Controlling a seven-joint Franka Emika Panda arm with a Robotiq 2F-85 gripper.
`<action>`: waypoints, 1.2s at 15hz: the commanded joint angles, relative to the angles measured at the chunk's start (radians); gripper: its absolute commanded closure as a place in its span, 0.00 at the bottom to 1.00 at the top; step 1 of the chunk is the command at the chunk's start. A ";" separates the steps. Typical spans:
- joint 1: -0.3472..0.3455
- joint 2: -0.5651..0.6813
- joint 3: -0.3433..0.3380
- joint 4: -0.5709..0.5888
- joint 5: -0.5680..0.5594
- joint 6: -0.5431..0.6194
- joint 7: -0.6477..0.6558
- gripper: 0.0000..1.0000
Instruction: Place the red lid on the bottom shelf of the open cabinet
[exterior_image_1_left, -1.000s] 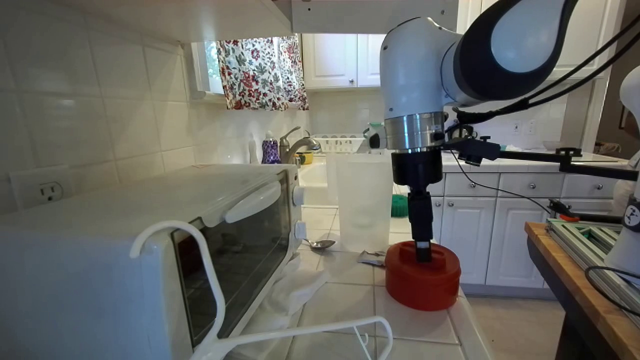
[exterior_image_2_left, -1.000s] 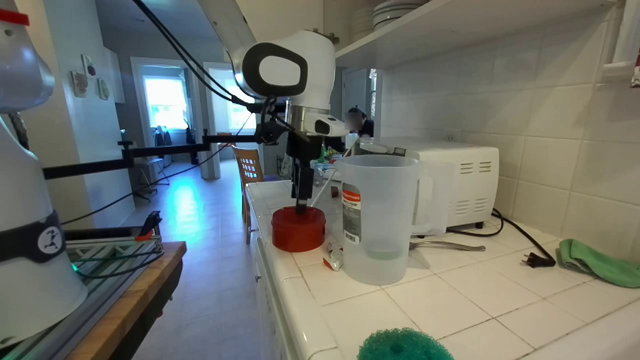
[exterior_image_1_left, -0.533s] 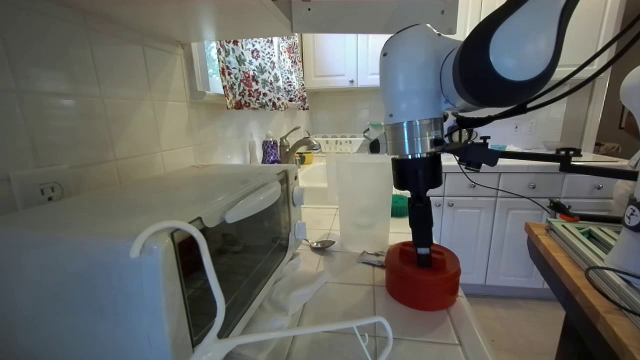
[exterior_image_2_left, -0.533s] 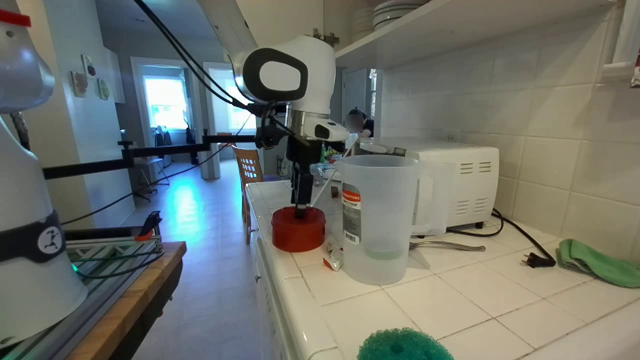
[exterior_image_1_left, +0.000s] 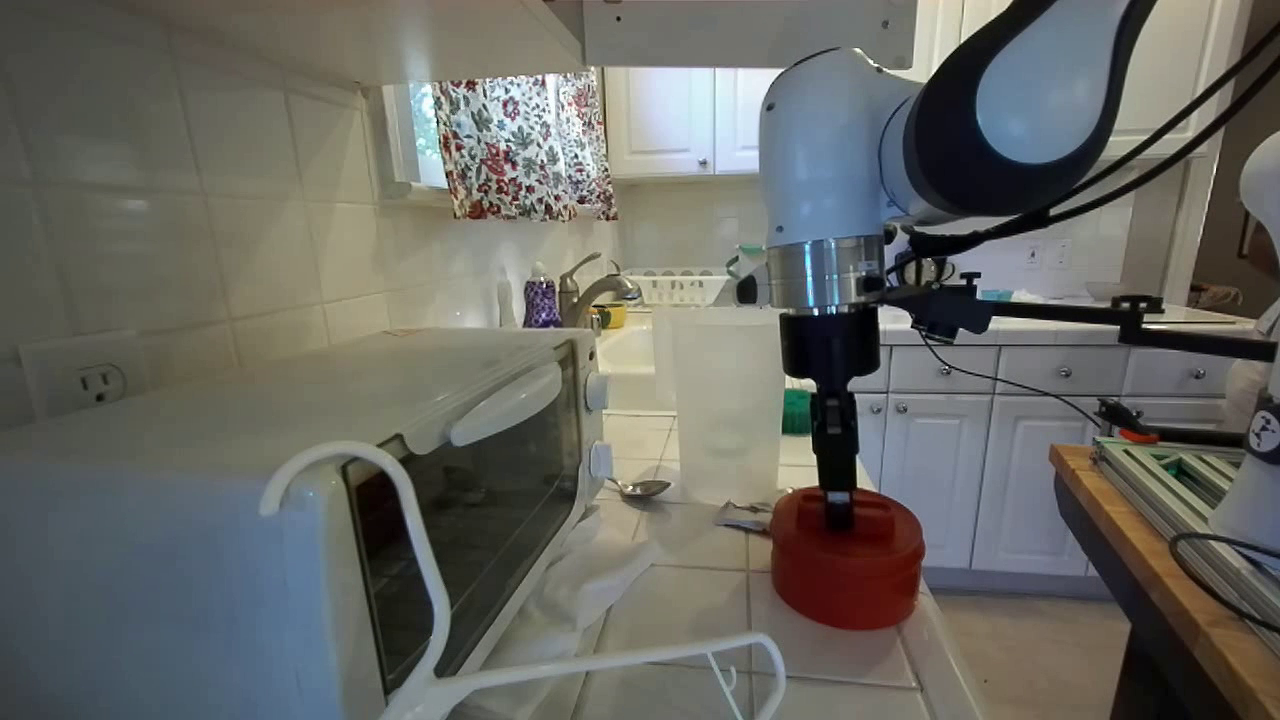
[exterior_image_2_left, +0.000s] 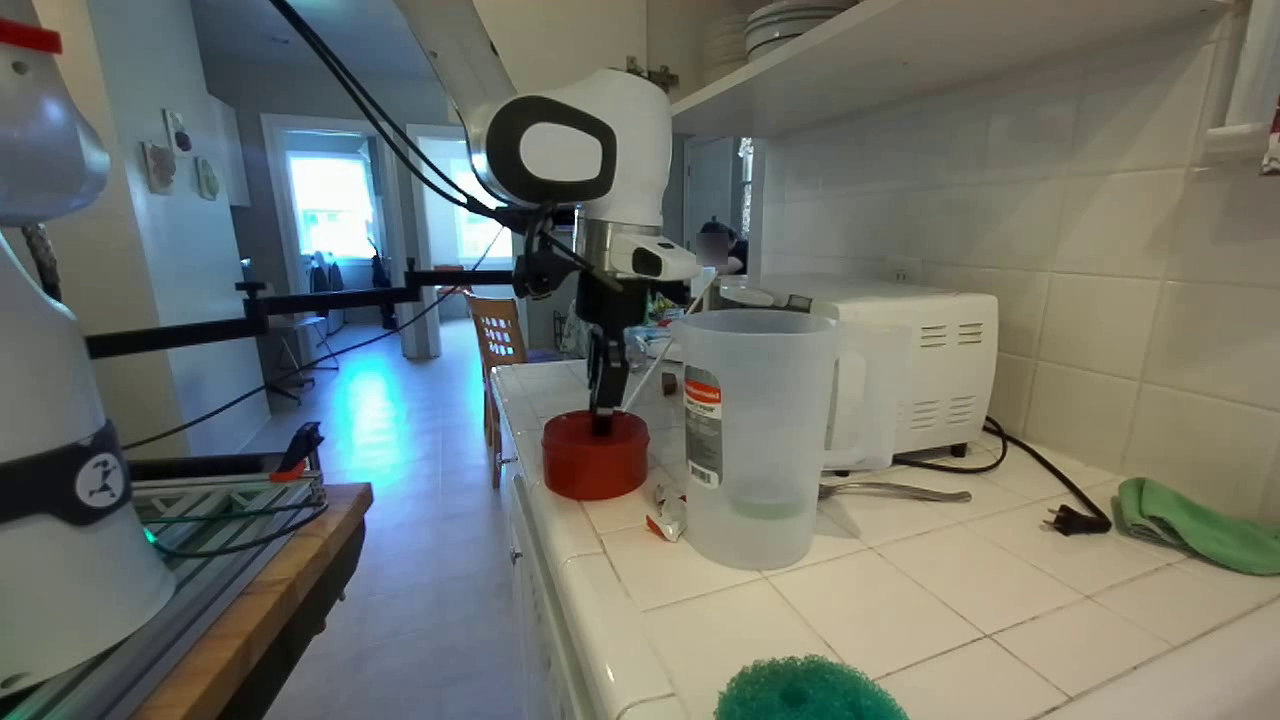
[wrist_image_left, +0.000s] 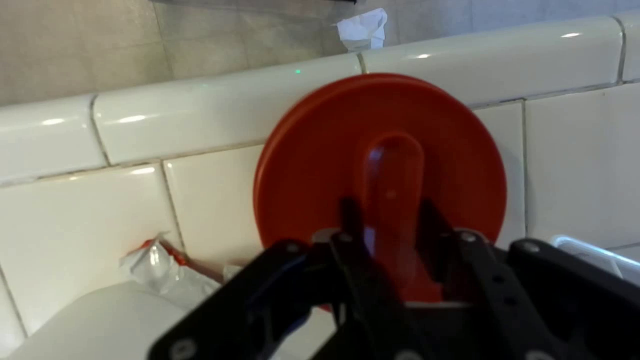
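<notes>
The round red lid (exterior_image_1_left: 848, 580) sits on the white tiled counter close to its front edge, also visible in an exterior view as a red lid (exterior_image_2_left: 596, 465). Pointing straight down from above, my gripper (exterior_image_1_left: 838, 512) has its fingers on both sides of the raised ridge. The wrist view shows the gripper (wrist_image_left: 390, 212) shut on that ridge of the lid (wrist_image_left: 310, 160), with the ridge filling the gap. The open cabinet (exterior_image_2_left: 930, 60) hangs over the counter, its bottom shelf seen from below; in an exterior view only the cabinet's pale underside (exterior_image_1_left: 330, 40) shows.
A frosted pitcher (exterior_image_2_left: 755, 440) stands beside the lid, with a foil wrapper (exterior_image_1_left: 745, 516) between them. A white toaster oven (exterior_image_1_left: 250, 480) occupies the wall side; a white hanger (exterior_image_1_left: 600, 662) is in front. Stacked plates (exterior_image_2_left: 795, 22) rest on the shelf. A spoon (exterior_image_1_left: 642, 488) lies behind.
The arm has come down slightly and the fingers have closed on the lid's ridge. The lid has shifted a little along the counter, away from the pitcher.
</notes>
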 joint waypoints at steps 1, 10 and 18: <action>0.006 -0.001 -0.009 -0.009 -0.029 0.009 0.044 0.92; 0.011 -0.117 0.002 -0.019 -0.039 -0.112 0.089 0.92; 0.001 -0.300 0.027 -0.016 -0.088 -0.238 0.146 0.92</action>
